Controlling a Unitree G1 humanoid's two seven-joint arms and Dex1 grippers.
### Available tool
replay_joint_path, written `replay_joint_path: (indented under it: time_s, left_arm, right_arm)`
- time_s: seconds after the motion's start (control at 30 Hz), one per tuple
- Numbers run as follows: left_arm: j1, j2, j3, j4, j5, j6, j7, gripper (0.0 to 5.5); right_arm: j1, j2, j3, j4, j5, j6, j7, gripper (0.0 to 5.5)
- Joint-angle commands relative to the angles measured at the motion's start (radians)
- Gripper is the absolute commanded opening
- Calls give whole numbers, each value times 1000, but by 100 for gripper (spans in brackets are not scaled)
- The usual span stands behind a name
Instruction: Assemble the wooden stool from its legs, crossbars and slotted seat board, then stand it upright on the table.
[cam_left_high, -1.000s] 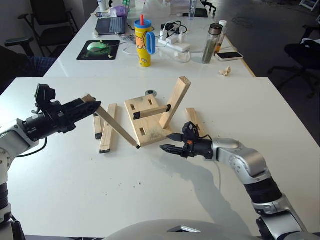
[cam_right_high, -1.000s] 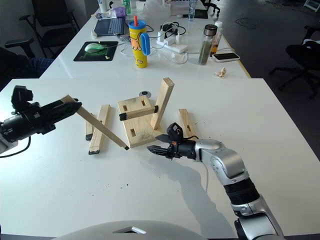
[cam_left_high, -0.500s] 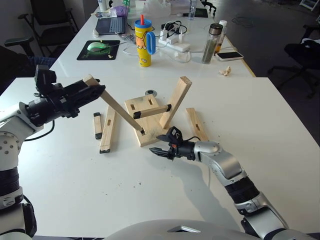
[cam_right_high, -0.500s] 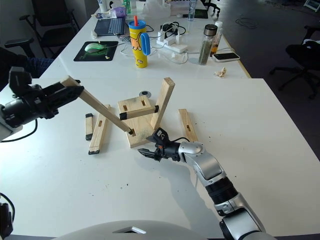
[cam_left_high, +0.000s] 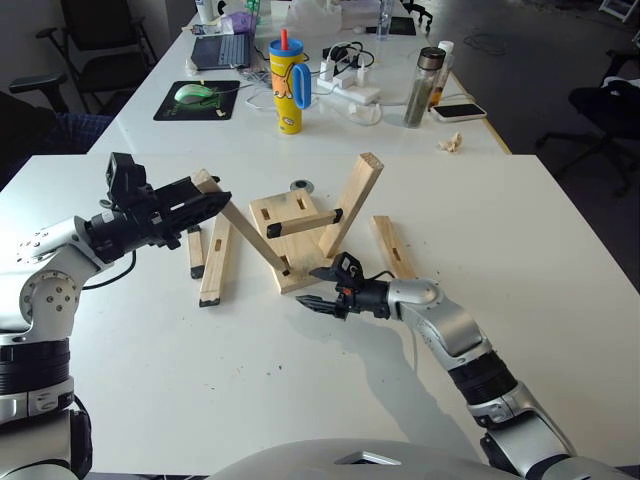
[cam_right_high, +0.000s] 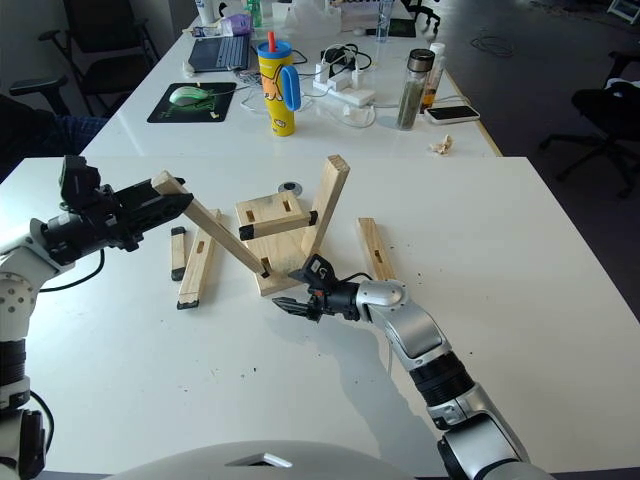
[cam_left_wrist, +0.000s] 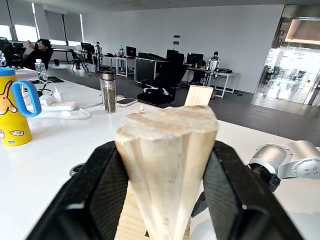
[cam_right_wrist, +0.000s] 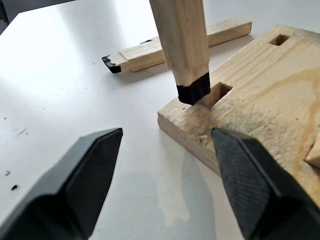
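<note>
The slotted seat board (cam_left_high: 297, 243) lies flat mid-table. One leg (cam_left_high: 355, 203) stands tilted in its right side, and a crossbar (cam_left_high: 303, 222) sticks out from that leg. My left gripper (cam_left_high: 196, 203) is shut on the top end of a second leg (cam_left_high: 250, 228). That leg slants down, and its black tip (cam_right_wrist: 194, 88) rests at the edge of the near slot (cam_right_wrist: 218, 93). My right gripper (cam_left_high: 318, 287) hovers open just in front of the board's near corner, its fingers (cam_right_wrist: 92, 170) spread wide with nothing between them.
A loose leg (cam_left_high: 217, 256) and a short crossbar (cam_left_high: 194, 251) lie left of the board, and another slotted piece (cam_left_high: 388, 246) lies to its right. A metal disc (cam_left_high: 300, 186) sits behind the board. On the far table are a yellow cup (cam_left_high: 288, 86), a bottle (cam_left_high: 424, 86) and a phone (cam_left_high: 458, 111).
My left arm moved the leg and brought its tip from the board's front edge onto the near slot. My right gripper slid left toward the board's front corner.
</note>
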Motion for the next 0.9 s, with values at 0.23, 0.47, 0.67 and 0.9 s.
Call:
replay_joint_path:
  time_s: [0.23,0.47,0.67,0.9]
  left_arm:
    - [16,21,-51,-16,37,51,-19,208]
    - [19,27,-61,-34,26,77,-25,208]
    - [19,41,-62,-77,2,113,-27,208]
    - [33,73,-81,-80,42,103,-59,208]
  right_arm:
    - [-61,77,5,-13,77,64,71,329]
    - [-145,157,21,140,7,-5,28,329]
    - [-114,147,20,129,-4,-9,45,329]
    - [-103,129,17,153,-44,-37,20,329]
